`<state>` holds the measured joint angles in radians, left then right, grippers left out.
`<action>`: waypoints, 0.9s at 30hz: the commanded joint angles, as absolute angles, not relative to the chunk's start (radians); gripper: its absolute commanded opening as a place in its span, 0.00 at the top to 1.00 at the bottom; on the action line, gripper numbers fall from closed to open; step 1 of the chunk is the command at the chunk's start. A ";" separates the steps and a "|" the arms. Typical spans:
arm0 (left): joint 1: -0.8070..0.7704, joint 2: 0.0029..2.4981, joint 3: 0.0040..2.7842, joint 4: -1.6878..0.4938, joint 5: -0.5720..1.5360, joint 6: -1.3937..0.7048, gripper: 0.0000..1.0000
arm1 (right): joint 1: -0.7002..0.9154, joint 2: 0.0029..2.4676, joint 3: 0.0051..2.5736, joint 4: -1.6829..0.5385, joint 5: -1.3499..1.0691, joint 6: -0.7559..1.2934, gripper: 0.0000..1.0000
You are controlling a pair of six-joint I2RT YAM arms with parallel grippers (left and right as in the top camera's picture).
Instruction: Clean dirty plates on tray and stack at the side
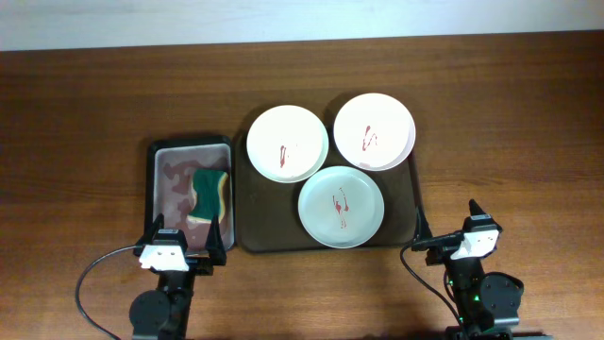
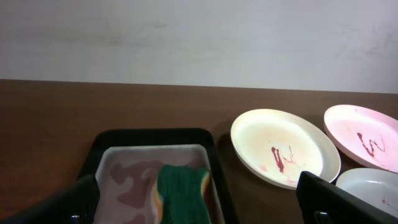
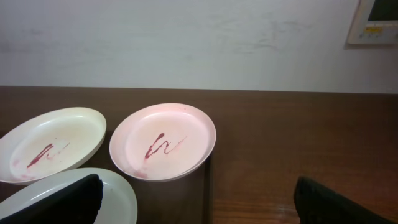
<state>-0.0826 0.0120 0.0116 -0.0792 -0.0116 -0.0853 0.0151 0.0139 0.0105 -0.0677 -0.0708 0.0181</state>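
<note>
Three plates with red sauce streaks lie on the dark brown tray [image 1: 260,227]: a white plate [image 1: 287,143] at back left, a white plate [image 1: 374,130] at back right, and a mint-green plate [image 1: 341,206] in front. My left gripper [image 1: 186,238] is open and empty at the near edge of the small grey tray. My right gripper [image 1: 445,225] is open and empty by the brown tray's front right corner. The left wrist view shows the left white plate [image 2: 283,146]. The right wrist view shows the right white plate [image 3: 163,140] and the green plate's rim [image 3: 118,196].
A small grey metal tray [image 1: 170,184] left of the brown tray holds a green and yellow sponge [image 1: 210,194], also in the left wrist view [image 2: 182,193]. Bare wooden table [image 1: 510,142] lies to the right and at the far left.
</note>
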 commanded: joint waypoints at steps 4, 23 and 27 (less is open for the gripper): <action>-0.078 0.007 0.009 -0.074 -0.022 -0.065 0.01 | 0.021 0.006 0.006 -0.072 -0.067 0.015 0.01; -0.077 0.025 0.071 -0.194 0.011 -0.066 0.01 | 0.021 0.010 0.036 -0.104 -0.096 0.094 0.01; -0.077 0.103 0.170 -0.274 0.009 -0.066 0.01 | 0.021 0.070 0.120 -0.219 -0.093 0.094 0.01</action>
